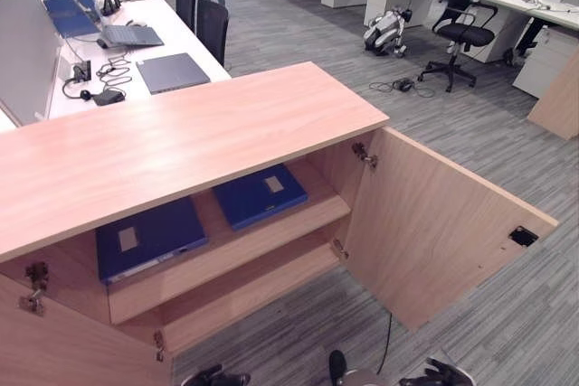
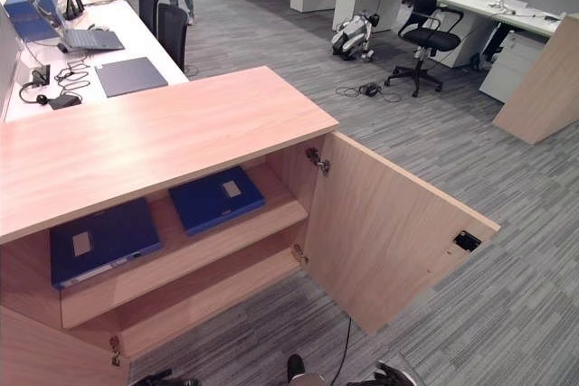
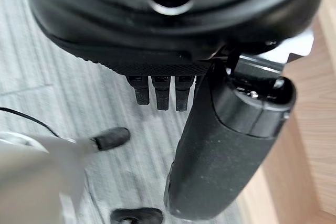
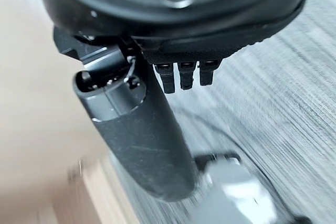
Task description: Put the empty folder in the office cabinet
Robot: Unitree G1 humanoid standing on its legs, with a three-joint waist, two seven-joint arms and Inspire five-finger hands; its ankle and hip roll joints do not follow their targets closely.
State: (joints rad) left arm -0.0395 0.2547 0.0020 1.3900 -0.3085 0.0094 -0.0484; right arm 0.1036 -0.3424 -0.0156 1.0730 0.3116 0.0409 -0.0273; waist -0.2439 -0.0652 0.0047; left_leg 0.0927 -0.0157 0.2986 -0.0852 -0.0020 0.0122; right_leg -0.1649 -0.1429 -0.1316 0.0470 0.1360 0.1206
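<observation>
Two blue folders (image 1: 260, 194) lie flat on the cabinet (image 1: 181, 146) shelf; likely light, stiff. Your left hand (image 3: 231, 145) and right hand (image 4: 142, 135) hang uncurled, empty.

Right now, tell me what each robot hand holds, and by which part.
Nothing. The left robot hand and right robot hand hang empty over the floor; both blue folders lie on the cabinet shelf.

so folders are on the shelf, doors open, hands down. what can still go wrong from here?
1. The open light-wood cabinet door juts into the grey carpeted aisle beside the lowered right hand; a careless arm swing could knock it.
2. Two flat dark-blue folders lie near the upper shelf's front edge; the left one may catch the left door when it closes.
3. Left hand hangs close to the cabinet's wood; lifting it could scrape the cabinet.
</observation>
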